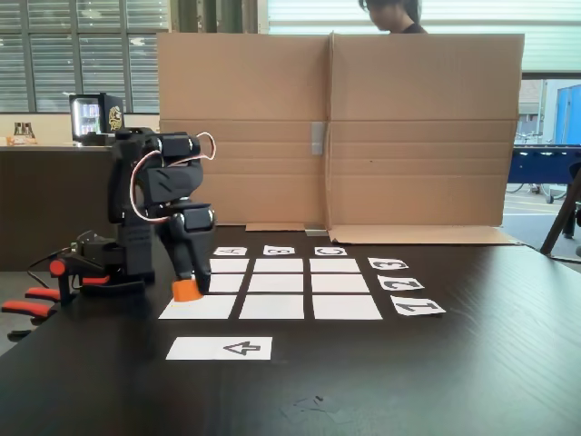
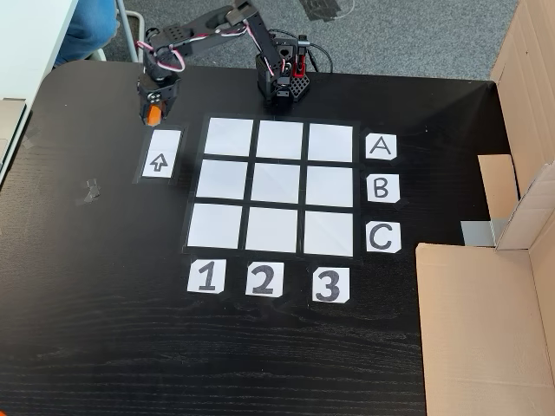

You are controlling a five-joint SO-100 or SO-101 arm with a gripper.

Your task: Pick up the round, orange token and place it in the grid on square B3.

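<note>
Spanning a dark tabletop [image 2: 104, 312], the grid [image 2: 270, 185] lies close to the arrow strip [image 2: 160, 153]; square B3 [image 2: 329, 185] sits in its far column in the overhead-like fixed view. End effector [image 2: 153, 113] is closed around the token [image 1: 186, 290], a little above the tabletop beyond the strip's end, so B3 lies across the grid from it.

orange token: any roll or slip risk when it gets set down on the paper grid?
The token looks like a short plain cylinder, so it probably sits stable on its flat end but could roll if dropped sideways. Small plastic, likely light. Smooth sides may slip in the gripper; the grid is flat paper.
</note>
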